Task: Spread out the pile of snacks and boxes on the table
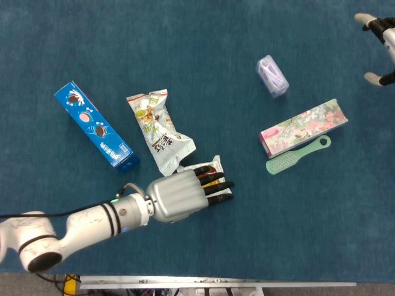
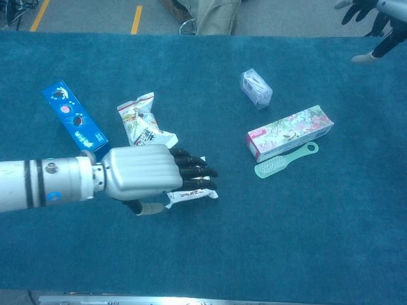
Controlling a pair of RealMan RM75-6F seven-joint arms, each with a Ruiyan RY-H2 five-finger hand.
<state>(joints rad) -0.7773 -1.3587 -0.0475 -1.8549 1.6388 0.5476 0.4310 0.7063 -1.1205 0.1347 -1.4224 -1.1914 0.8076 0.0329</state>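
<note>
My left hand (image 1: pixel 179 196) (image 2: pixel 143 173) lies flat over the small white snack packet (image 1: pixel 213 164) (image 2: pixel 191 195), fingers stretched across it, so only the packet's edges show. Nothing is gripped in it. Just behind the hand lies a white and green snack bag (image 1: pixel 159 132) (image 2: pixel 143 126), its lower corner close to the packet. A blue biscuit box (image 1: pixel 95 124) (image 2: pixel 73 119) lies further left, apart from the rest. My right hand (image 1: pixel 382 46) (image 2: pixel 372 16) hovers at the far right edge, fingers apart and empty.
A floral box (image 1: pixel 302 126) (image 2: pixel 289 131) lies at the right with a green brush (image 1: pixel 296 155) (image 2: pixel 284 160) touching its near side. A clear plastic packet (image 1: pixel 272 75) (image 2: pixel 255 87) sits behind them. Blue cloth (image 1: pixel 203 61) covers the table.
</note>
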